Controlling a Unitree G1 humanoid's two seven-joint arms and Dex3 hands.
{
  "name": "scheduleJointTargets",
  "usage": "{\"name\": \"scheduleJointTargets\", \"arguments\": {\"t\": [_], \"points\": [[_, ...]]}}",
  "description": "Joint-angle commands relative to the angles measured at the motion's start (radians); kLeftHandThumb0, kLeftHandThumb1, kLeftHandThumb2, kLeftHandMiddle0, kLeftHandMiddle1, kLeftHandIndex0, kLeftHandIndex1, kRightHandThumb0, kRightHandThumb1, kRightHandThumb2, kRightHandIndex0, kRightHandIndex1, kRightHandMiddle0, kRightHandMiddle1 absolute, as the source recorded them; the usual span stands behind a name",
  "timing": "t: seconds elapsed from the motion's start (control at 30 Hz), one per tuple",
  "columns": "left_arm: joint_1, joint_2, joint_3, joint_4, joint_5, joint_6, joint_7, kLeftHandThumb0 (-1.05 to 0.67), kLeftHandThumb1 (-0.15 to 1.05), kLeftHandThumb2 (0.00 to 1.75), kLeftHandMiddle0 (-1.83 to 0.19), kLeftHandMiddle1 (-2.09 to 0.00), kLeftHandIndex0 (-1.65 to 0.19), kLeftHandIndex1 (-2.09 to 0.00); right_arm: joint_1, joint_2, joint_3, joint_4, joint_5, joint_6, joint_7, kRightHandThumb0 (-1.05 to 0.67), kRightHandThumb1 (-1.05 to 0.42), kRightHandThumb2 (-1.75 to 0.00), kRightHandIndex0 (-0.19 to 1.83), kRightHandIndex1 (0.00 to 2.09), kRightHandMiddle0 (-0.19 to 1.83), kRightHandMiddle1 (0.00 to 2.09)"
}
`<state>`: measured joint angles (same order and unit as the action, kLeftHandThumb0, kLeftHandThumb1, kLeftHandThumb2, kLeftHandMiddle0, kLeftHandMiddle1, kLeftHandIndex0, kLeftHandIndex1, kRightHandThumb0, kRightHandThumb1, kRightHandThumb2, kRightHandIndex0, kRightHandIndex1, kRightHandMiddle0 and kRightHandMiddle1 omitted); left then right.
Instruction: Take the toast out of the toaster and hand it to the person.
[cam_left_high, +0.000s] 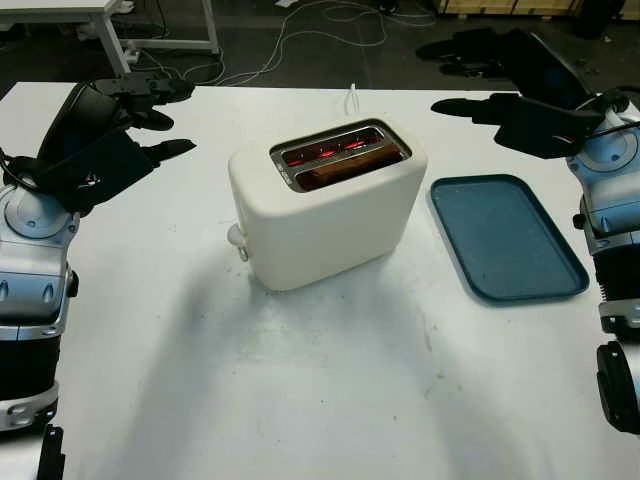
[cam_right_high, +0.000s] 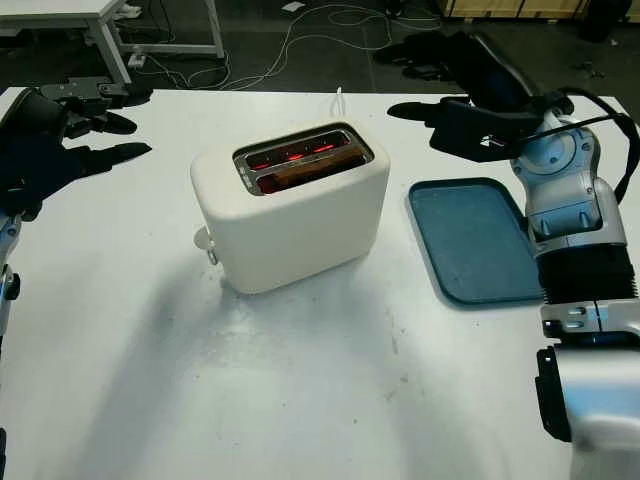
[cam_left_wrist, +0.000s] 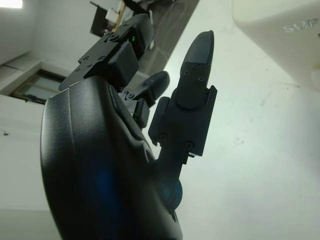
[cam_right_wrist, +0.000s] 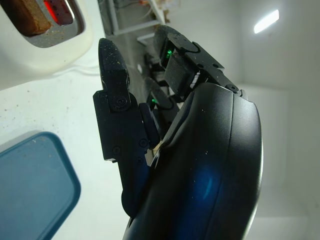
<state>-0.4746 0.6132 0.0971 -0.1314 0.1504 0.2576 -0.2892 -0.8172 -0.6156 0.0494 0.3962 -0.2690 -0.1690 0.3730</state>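
Both black robot hands hold nothing, fingers wide, either side of the cream plastic toaster (cam_left_high: 325, 205)
Left hand (cam_left_high: 115, 125) left of it, right hand (cam_left_high: 520, 95) right; browned toast slice (cam_left_high: 348, 166) sits in its front slot; flat blue-grey tray (cam_left_high: 505, 238) beside it on the white desk (cam_left_high: 330, 390)

The table (cam_left_high: 330, 400) and toaster (cam_left_high: 325, 205) are viewed from above by both head eyes; each hand's shell is seen closely by its wrist camera.
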Motion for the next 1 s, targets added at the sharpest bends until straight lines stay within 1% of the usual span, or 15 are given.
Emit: {"name": "scheduleJointTargets", "arguments": {"t": [0.0,0.17,0.33,0.53,0.77,0.97], "points": [[-0.004,-0.004,-0.003,-0.016,0.003,0.016,-0.005,-0.49,0.88,0.00,-0.41,-0.77,-0.66,-0.10,0.010,-0.007,-0.001,-0.015,0.000,0.013,0.003,-0.41,-0.92,-0.11,0.60,0.07,0.60,0.00],[-0.010,-0.014,-0.004,-0.024,-0.004,0.038,-0.006,-0.47,0.88,0.00,-0.40,-0.78,-0.65,-0.09,0.015,-0.007,0.002,-0.005,-0.004,-0.014,-0.003,-0.43,-0.92,-0.11,0.61,0.07,0.61,0.01],[-0.012,-0.016,-0.009,-0.011,-0.001,0.014,-0.006,-0.50,0.88,0.00,-0.39,-0.81,-0.66,-0.10,0.020,-0.004,0.002,-0.006,0.010,-0.011,0.016,-0.43,-0.92,-0.13,0.71,0.11,0.61,0.00],[-0.007,-0.016,-0.006,-0.022,0.000,0.014,-0.004,-0.50,0.89,0.00,-0.39,-0.83,-0.65,-0.10,0.024,0.001,-0.003,-0.013,0.015,-0.028,0.010,-0.41,-0.92,-0.12,0.64,0.07,0.61,0.01],[-0.012,-0.024,-0.002,-0.023,-0.011,0.029,-0.006,-0.49,0.88,0.00,-0.36,-0.85,-0.65,-0.10,0.030,-0.003,0.003,-0.017,0.011,-0.027,0.013,-0.39,-0.92,-0.13,0.69,0.09,0.61,0.01],[-0.018,-0.021,-0.009,-0.021,-0.001,0.020,-0.005,-0.50,0.88,0.00,-0.37,-0.88,-0.65,-0.11,0.038,-0.003,0.001,-0.038,0.011,-0.010,0.017,-0.36,-0.92,-0.13,0.72,0.09,0.61,0.01]]}}
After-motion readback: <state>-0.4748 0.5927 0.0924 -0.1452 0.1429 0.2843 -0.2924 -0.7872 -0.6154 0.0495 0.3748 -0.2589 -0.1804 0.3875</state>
